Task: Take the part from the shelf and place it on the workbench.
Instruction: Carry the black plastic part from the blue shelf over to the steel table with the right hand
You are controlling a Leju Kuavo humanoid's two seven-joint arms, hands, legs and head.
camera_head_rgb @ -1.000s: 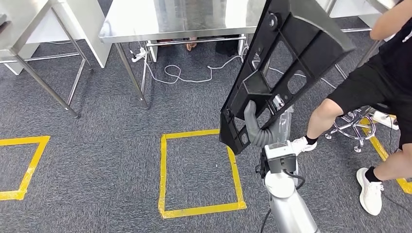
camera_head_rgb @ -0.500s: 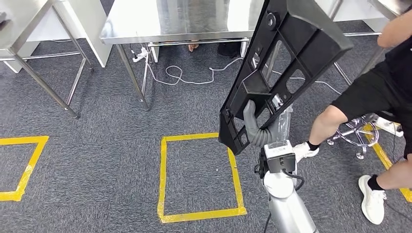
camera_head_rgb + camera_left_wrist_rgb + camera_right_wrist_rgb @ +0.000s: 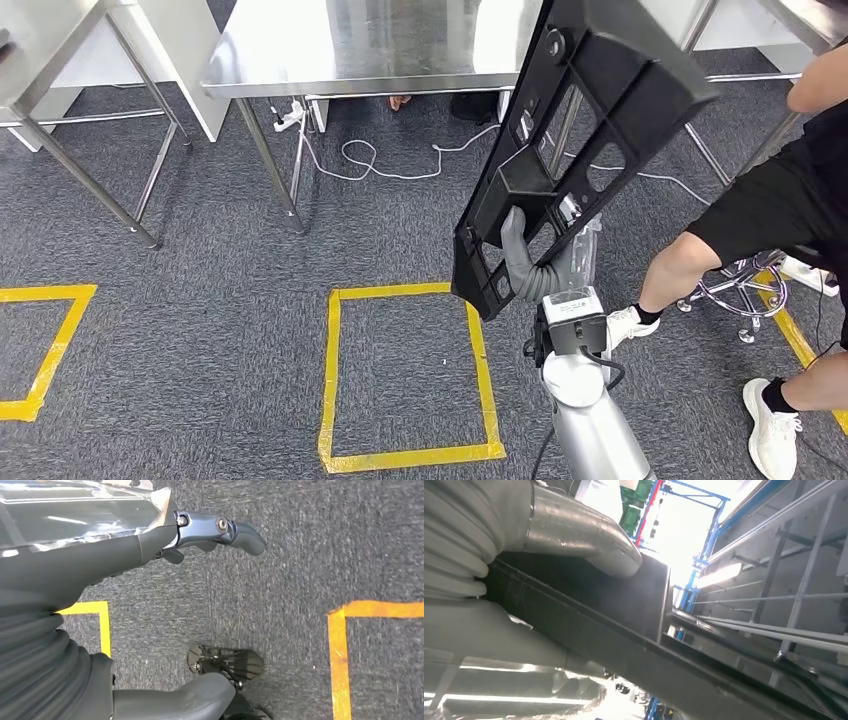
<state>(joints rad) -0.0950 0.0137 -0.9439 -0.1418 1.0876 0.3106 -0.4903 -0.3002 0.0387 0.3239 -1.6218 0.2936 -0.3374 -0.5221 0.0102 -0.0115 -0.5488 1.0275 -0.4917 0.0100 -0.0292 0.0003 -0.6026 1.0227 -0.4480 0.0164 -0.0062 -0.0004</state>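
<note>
One-handed carry at this point. Gripping the black part (image 3: 590, 130) near its lower end with the right hand (image 3: 525, 262), fingers (image 3: 518, 250) clamped through one of the frame's openings. From the right wrist, a grey thumb (image 3: 589, 540) pressed over the part's edge.

Holding it steeply tilted, upper end up by the near right corner of the workbench (image 3: 370, 45), lower end hanging short of the workbench above the carpet. Probably tilted this way to keep a long piece, gripped low, off the floor and to bring its far end to the steel top first.

Carrying the left hand (image 3: 100, 570) low and well short of the workbench, fingers (image 3: 240, 532) apart with nothing between them. Likely idle because one grip is enough for the load.

Off the shelf already, then, and not yet on the workbench. Next, by judgement: closing the gap to the workbench across the yellow tape square (image 3: 405, 375) just short of it, then tipping the part flat onto the top.

Worth watching: plenty of leverage above so low a grip, so some risk of twisting in the hand. Also a person (image 3: 770, 190) on a stool (image 3: 745, 285) off the workbench's right end, near the part, and a white cable (image 3: 390, 160) on the carpet under the workbench.
</note>
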